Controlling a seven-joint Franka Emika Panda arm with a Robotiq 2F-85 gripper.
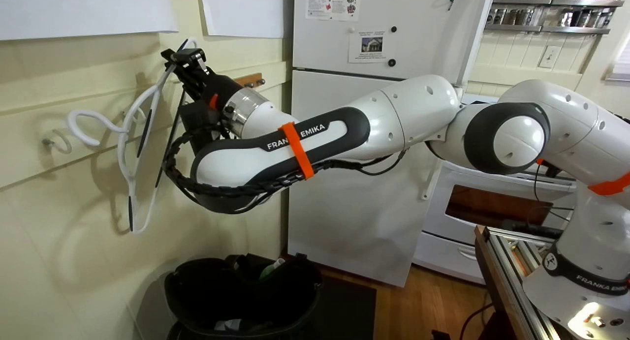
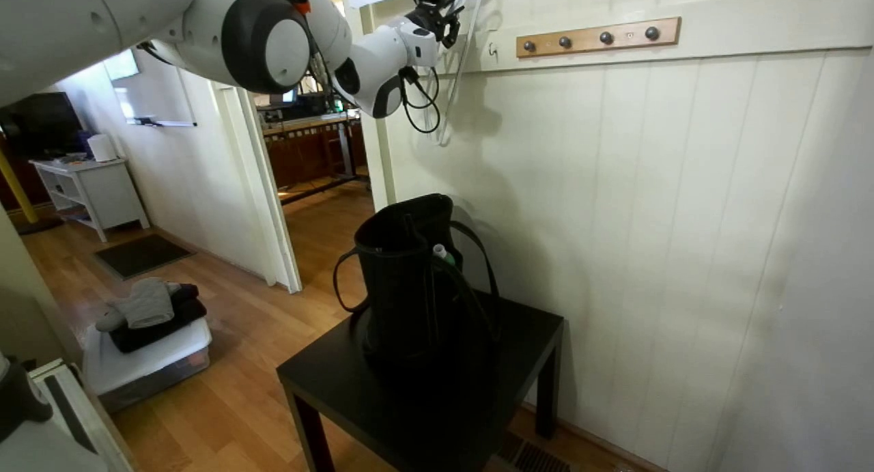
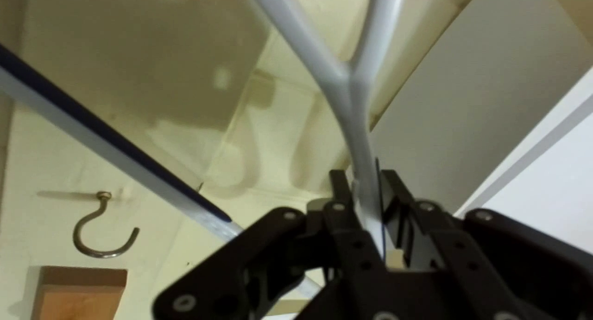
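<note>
Gripper (image 3: pixel 366 185) closed tight on white hanger (image 3: pixel 345 90), jaws pinched together around its thin tube. Hanger up near the wall (image 2: pixel 683 185); wall contact unclear. Below, a black surface (image 2: pixel 430 417) carries a black bag (image 2: pixel 399 294) with a bottle (image 2: pixel 444 255) in it. On the wall: wooden rack (image 2: pixel 584 42) with 4 knobs, metal hook (image 3: pixel 103 254) just beside it. Room: white fridge (image 1: pixel 354 222) with papers (image 1: pixel 333 2) stuck on, oven (image 1: pixel 492 204), jar shelves (image 1: pixel 581 2), wood floor (image 2: pixel 239 404), lidded bin (image 2: pixel 164 354) topped with clothes (image 2: pixel 150 304).
</note>
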